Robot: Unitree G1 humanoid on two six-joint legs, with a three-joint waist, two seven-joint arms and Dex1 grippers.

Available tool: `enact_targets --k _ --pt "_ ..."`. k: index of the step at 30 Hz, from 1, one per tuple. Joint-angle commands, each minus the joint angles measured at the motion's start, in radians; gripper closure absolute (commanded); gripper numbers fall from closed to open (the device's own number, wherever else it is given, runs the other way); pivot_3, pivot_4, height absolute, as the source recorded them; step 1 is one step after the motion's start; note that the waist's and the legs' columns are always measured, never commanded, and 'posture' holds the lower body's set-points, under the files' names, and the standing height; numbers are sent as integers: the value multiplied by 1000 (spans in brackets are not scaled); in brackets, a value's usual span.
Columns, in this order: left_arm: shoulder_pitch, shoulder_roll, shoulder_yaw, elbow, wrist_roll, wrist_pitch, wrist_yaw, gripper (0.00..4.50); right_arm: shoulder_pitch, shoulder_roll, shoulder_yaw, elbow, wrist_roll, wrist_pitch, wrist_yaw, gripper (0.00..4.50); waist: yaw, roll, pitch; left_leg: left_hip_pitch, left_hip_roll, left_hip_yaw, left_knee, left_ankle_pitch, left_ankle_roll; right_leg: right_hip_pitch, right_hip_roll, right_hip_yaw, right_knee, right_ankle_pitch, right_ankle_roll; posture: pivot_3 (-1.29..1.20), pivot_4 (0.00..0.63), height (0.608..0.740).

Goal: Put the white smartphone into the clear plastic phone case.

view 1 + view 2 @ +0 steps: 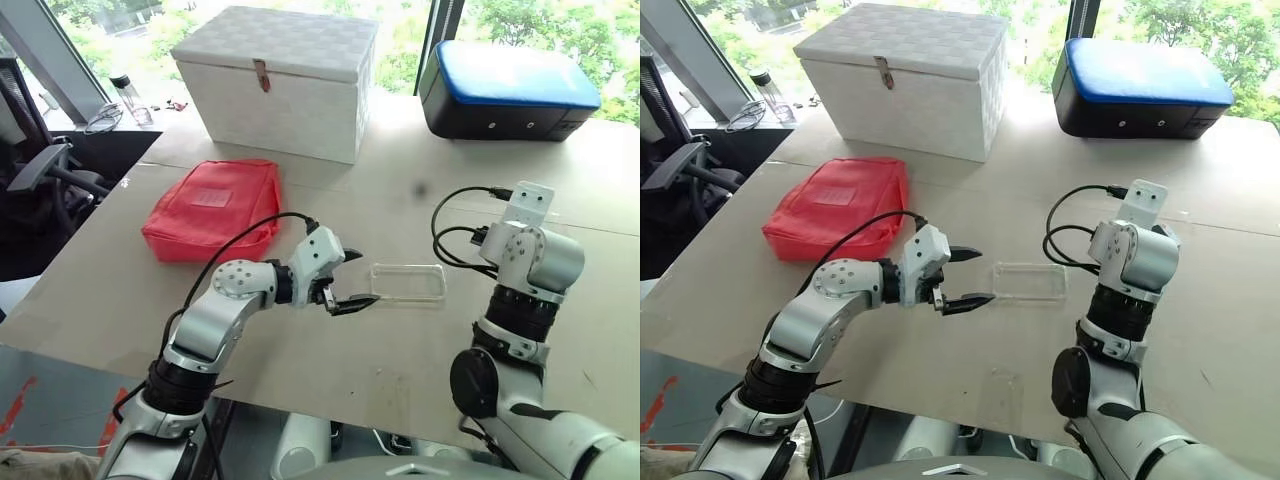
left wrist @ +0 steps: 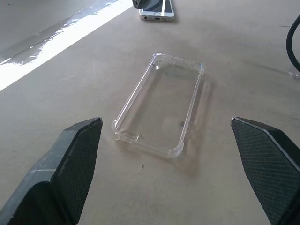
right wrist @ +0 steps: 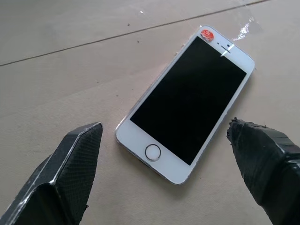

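White smartphone (image 3: 187,105) flat on bench (image 1: 330,350), screen up, beneath released right tool (image 3: 164,173). Clear plastic phone case (image 2: 161,103) empty (left tool (image 1: 352,281) released alongside).

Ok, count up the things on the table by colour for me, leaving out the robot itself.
White: 2, the white smartphone and the white box
Clear: 1, the clear plastic phone case
Red: 1, the red pouch
Blue and black: 1, the case with a blue top
Total: 5
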Motion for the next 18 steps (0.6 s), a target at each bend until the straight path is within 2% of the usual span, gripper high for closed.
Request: enact_targets --k 1,7,11,18 --pt "2 7 8 -22 -16 -13 5 24 -82 55 -92 32 -26 -49 -63 0 -3 0 0 0 0 0 0 0 0 0 0 0 0 0 0 0 150 740" --pt "-3 0 -4 -26 -26 -4 6 24 -207 83 -232 202 10 -173 -179 0 -27 1 1 1 0 1 -1 0 0 -1 1 1 2 0 0 0 150 740" --pt "-10 -14 -3 -33 -36 -20 0 24 -265 98 -268 296 59 -220 -218 0 -30 1 1 1 0 1 -1 0 0 -1 1 2 2 0 0 0 150 740" --pt "-10 -7 64 -80 -136 -12 -21 24 -308 77 -318 428 136 -280 -287 0 -29 2 1 1 0 2 -2 0 0 -2 1 3 2 0 -1 0 150 740"
